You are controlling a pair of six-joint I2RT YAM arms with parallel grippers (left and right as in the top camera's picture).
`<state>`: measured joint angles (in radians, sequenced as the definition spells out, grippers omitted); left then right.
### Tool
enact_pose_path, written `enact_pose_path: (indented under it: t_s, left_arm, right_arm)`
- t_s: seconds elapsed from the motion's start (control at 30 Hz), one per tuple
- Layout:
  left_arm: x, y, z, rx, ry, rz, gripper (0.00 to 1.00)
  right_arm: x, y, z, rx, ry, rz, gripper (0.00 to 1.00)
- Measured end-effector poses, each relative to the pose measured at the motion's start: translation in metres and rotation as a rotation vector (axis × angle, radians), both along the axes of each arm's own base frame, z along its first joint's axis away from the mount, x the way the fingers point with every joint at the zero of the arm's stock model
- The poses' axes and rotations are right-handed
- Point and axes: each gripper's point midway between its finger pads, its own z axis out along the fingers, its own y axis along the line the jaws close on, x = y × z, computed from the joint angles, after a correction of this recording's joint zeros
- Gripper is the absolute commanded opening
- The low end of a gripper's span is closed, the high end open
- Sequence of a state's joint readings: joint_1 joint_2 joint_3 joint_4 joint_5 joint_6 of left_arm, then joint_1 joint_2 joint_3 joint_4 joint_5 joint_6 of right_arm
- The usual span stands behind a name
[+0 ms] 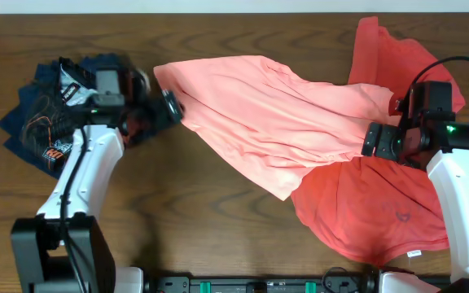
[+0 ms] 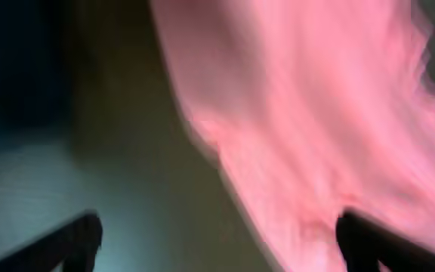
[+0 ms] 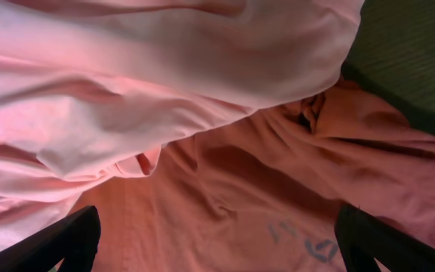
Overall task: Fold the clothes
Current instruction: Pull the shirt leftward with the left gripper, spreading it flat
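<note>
The salmon-pink T-shirt (image 1: 267, 110) lies crumpled and stretched diagonally across the table's middle. Its right end overlaps the coral-red shirt (image 1: 373, 212). My left gripper (image 1: 172, 104) is at the pink shirt's left edge. In the blurred left wrist view the gripper (image 2: 217, 242) is open, with pink cloth (image 2: 316, 113) reaching down to its right finger. My right gripper (image 1: 374, 140) is over the pink shirt's right end. In the right wrist view the gripper (image 3: 217, 242) is open and empty above the coral-red shirt (image 3: 263, 204), with the pink shirt (image 3: 127, 83) at upper left.
A dark navy garment with an orange and white print (image 1: 51, 122) lies at the far left under the left arm. The coral-red shirt has a small grey logo (image 1: 402, 216). Bare wooden table (image 1: 210, 228) shows at the front centre.
</note>
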<state>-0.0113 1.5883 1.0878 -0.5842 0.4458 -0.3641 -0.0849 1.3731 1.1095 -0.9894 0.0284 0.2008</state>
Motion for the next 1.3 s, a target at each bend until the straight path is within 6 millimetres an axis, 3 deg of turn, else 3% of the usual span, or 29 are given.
enact_pose_path:
  t_s: [0.13,0.27,0.53,0.73,0.77,0.8,0.93,1.13,1.3]
  left_arm:
    - [-0.053,-0.048,-0.010,-0.076,0.184,-0.135,0.97]
    - [-0.087,-0.102,-0.018,-0.102,0.227,-0.292,0.97]
    - [-0.127,-0.200,-0.029,-0.170,0.148,-0.464,0.97]
    - [-0.151,-0.246,-0.052,-0.158,0.149,-0.500,0.97]
    - [-0.153,-0.251,-0.058,-0.154,0.151,-0.503,0.93]
    - [-0.155,-0.256,-0.064,-0.152,0.155,-0.500,0.80]
    - [-0.153,-0.263,-0.087,-0.128,0.166,-0.480,0.06]
    - [-0.143,-0.242,-0.099,-0.059,0.174,-0.450,0.06]
    - [-0.128,-0.202,-0.097,0.018,0.193,-0.402,0.06]
  right_arm:
    - [0.000,-0.001,0.000,-0.006,-0.001,-0.001,0.98]
    - [0.000,-0.001,0.000,-0.007,-0.001,-0.001,0.99]
    - [-0.005,-0.001,-0.001,-0.009,0.020,0.001,0.99]
    - [-0.005,-0.001,-0.002,-0.008,0.022,0.001,0.99]
    - [-0.005,-0.001,-0.002,-0.009,0.022,0.001,0.99]
    - [-0.005,-0.001,-0.002,-0.008,0.023,0.001,0.99]
    - [-0.006,-0.001,-0.002,-0.008,0.027,0.001,0.99]
    - [-0.006,-0.001,-0.002,-0.008,0.027,0.001,0.99]
    - [-0.006,-0.001,-0.002,-0.009,0.025,0.002,0.95]
